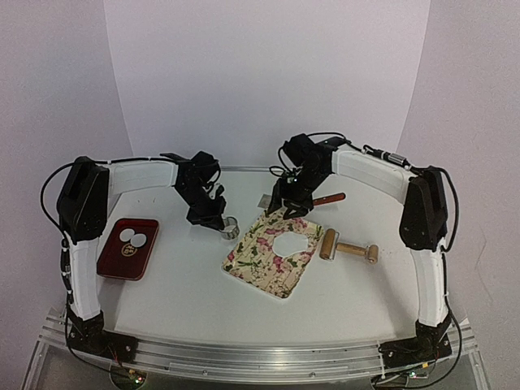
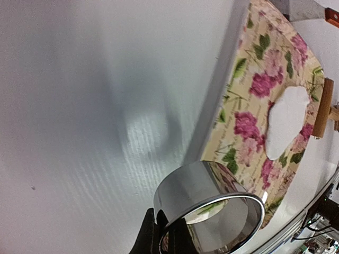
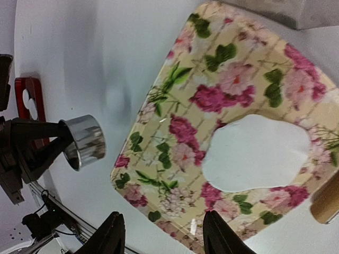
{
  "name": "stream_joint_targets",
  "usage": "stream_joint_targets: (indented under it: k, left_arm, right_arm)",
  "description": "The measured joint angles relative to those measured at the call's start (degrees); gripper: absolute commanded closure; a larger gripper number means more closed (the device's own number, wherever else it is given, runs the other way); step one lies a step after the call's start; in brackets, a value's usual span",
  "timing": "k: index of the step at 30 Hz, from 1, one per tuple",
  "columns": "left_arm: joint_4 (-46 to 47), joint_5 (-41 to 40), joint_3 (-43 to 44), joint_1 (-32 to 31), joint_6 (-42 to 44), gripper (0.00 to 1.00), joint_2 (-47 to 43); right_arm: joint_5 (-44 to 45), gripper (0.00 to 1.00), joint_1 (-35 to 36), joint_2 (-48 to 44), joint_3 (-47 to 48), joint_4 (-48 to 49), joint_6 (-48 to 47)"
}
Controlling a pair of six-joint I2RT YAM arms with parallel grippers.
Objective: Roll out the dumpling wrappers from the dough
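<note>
Left pincer (image 2: pixel 164 238) clamps the rim of a shiny metal ring cutter (image 2: pixel 209 206) beside the glossy floral tray (image 3: pixel 175 90) on the white tabletop (image 1: pixel 179 284). Right pincer (image 3: pixel 165 235) hangs over the tray's edge, fingers apart, gripping nothing. Flat, ragged-edged dough sheet (image 3: pixel 257 153) lies on it. Two round dumpling wrappers (image 1: pixel 127 236) sit in a red tray (image 1: pixel 114 264) at far left, close together. Wooden rolling pin (image 1: pixel 349 249) lies just right of the floral tray.
</note>
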Motion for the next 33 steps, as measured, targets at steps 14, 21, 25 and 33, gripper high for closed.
stream_joint_targets:
  k: [14, 21, 25, 33]
  left_arm:
    - [-3.26, 4.17, 5.57, -6.63, -3.05, 1.00, 1.85]
    - [-4.56, 4.41, 7.64, -9.51, -3.46, 1.00, 4.52]
    - [-4.59, 4.41, 7.70, -10.93, -3.87, 1.00, 4.73]
    - [-4.58, 4.45, 7.76, -10.85, -4.52, 1.00, 4.74]
  right_arm:
    - [-6.22, 0.56, 4.48, 3.81, 3.49, -1.15, 2.65]
    - [-6.16, 0.61, 5.46, 3.95, 3.44, -1.50, 2.70]
    - [-5.35, 0.64, 6.48, 4.96, 3.44, -2.28, 2.61]
    - [-2.49, 0.85, 7.97, 7.71, 3.49, -5.43, 1.67]
